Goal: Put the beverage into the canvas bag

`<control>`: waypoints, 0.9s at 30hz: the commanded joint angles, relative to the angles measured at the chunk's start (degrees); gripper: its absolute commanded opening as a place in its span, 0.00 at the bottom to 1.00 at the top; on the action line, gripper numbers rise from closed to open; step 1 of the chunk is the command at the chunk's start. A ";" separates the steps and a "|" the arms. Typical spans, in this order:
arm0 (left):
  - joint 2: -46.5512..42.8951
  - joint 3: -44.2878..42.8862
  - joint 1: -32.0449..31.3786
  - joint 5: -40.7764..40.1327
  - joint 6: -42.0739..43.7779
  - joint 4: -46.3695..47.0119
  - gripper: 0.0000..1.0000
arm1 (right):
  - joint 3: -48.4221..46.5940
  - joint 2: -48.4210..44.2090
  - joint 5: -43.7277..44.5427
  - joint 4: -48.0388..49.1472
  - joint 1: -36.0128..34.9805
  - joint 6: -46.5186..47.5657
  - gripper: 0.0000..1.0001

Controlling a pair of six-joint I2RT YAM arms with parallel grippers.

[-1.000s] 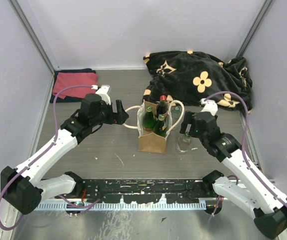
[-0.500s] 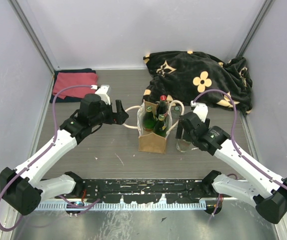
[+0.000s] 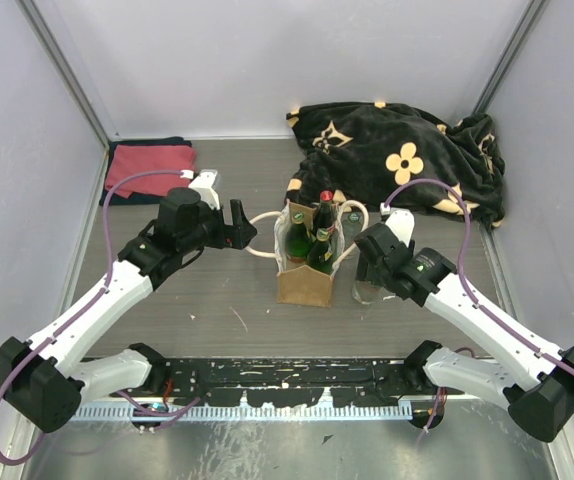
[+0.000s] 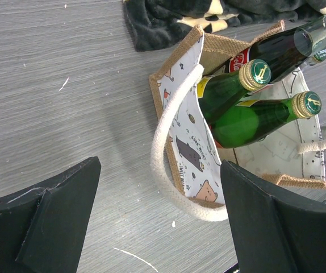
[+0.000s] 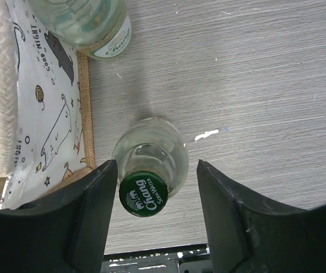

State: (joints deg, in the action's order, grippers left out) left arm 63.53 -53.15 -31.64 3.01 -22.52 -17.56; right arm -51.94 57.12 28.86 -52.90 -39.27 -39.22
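Note:
The tan canvas bag (image 3: pixel 302 285) stands upright mid-table with cream rope handles and holds two green bottles (image 3: pixel 297 238) and a dark bottle with a red cap (image 3: pixel 324 200). A clear glass bottle with a green cap (image 5: pixel 143 193) stands just right of the bag; in the top view (image 3: pixel 366 292) it is partly hidden by the arm. My right gripper (image 5: pixel 157 165) is closing, with its fingers on either side of the bottle's neck. My left gripper (image 4: pixel 160 165) is open and empty beside the bag's left handle (image 4: pixel 160 153).
A black flowered blanket (image 3: pixel 397 155) lies at the back right. A folded red towel (image 3: pixel 147 168) lies at the back left. Another clear bottle (image 5: pixel 83 20) shows by the bag's far edge. Walls enclose the table on three sides.
My right gripper has moved slightly down over the clear bottle, and its closing fingers now straddle the neck. The left arm, bag and bottles have not moved.

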 commanded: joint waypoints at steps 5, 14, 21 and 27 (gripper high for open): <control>-1.47 1.05 0.09 0.60 0.55 -0.32 0.93 | -2.34 0.52 0.78 1.05 -0.31 -0.95 0.52; -1.73 1.37 0.08 0.63 0.51 -0.20 0.93 | -3.61 0.50 0.49 -0.75 -0.30 -1.28 0.02; -1.59 1.30 0.08 0.83 0.20 0.02 0.94 | -9.71 0.55 1.72 -4.59 -0.29 -1.30 0.01; -1.58 1.20 0.09 0.69 0.20 0.03 0.93 | -16.95 1.69 3.86 -8.00 -0.29 -0.11 0.01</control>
State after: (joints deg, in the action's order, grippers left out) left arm 63.02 -52.38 -31.64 3.09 -22.57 -17.58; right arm -60.42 59.35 28.29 -62.08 -39.29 -39.46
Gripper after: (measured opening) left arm 0.934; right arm 0.385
